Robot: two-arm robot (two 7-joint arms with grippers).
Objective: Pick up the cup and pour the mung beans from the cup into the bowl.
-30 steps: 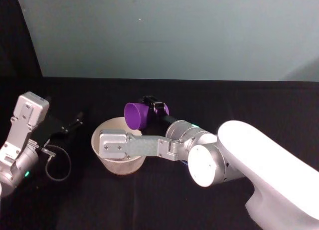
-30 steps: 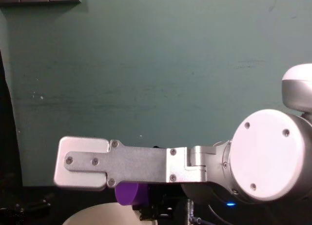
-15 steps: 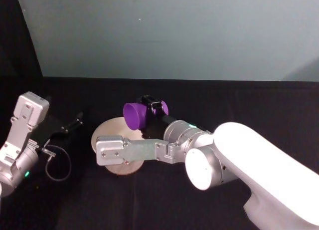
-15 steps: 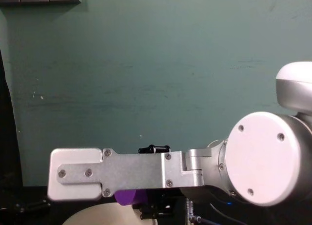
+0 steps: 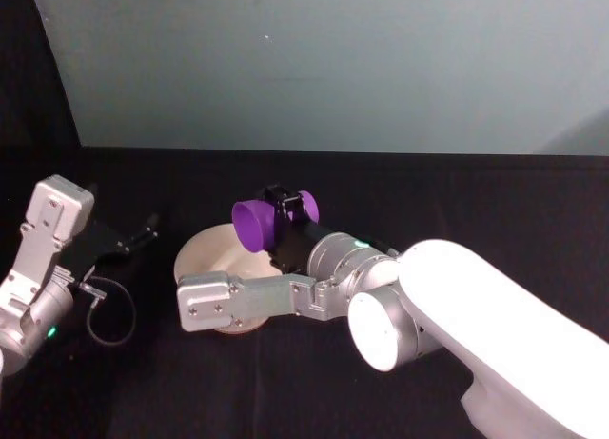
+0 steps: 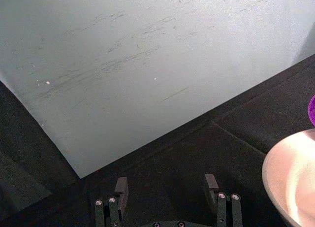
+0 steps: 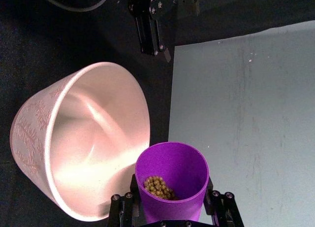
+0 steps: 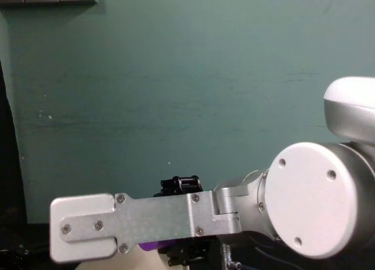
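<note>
The right tool (image 5: 285, 213) is pinching the purple cup (image 5: 253, 225) from both sides and holds it up in the air, tipped over on its side. The cup hangs above the rim of the bowl (image 5: 203, 251), at about 1 o'clock. Small mung beans (image 7: 157, 186) lie inside the cup. The pale bowl stands on the black surface (image 5: 495, 201). The left tool (image 6: 166, 188) sits at the bowl's 9 o'clock, well apart, its fingers spread with nothing between them
</note>
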